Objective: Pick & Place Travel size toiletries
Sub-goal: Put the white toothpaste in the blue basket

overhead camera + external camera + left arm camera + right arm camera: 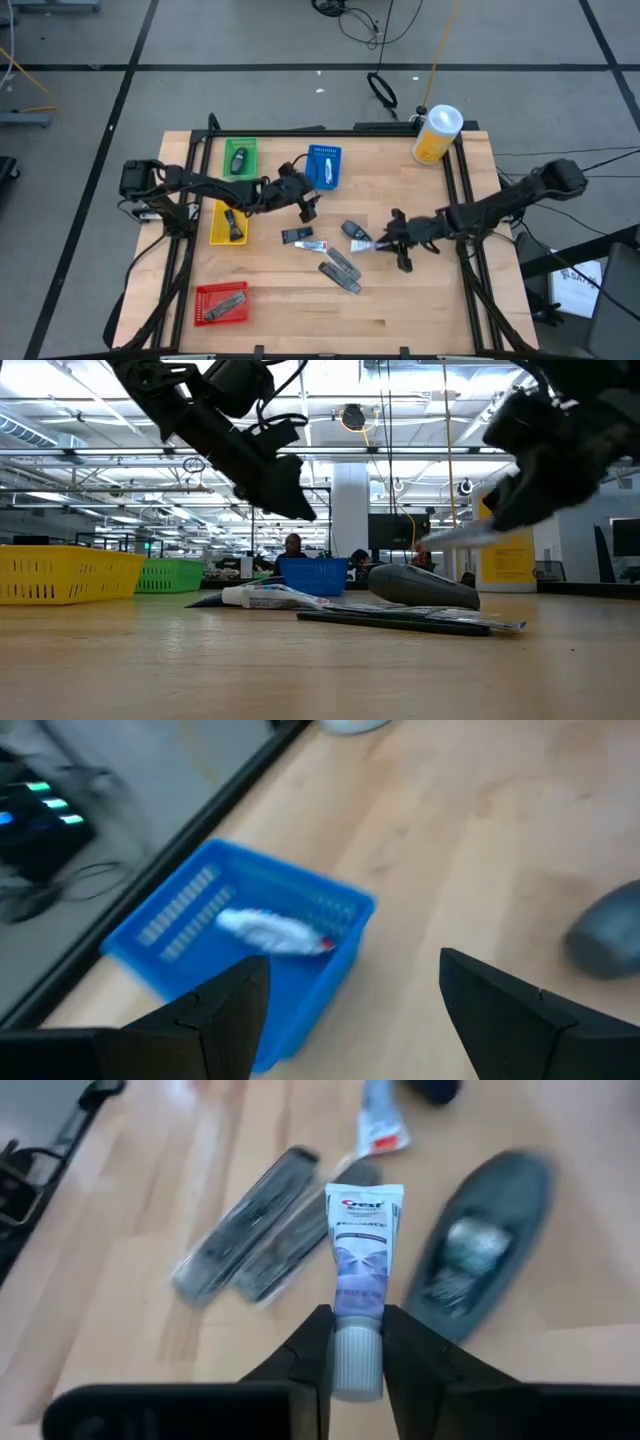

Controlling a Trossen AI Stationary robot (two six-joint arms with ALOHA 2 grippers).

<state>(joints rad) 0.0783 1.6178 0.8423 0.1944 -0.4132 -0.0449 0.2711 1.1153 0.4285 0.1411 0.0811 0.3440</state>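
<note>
Right wrist view: right end effector (352, 1350) clamped on glossy soft toothpaste tube (362, 1250); left end effector (345, 1010) wide.

Whitish Crest tube (362, 1250) held aloft; grey packets (340, 270) lie mid-table.

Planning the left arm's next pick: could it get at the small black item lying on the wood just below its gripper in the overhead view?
Probably yes. The left gripper is open and empty, and the small black item lies alone on bare wood, nothing between them.
</note>
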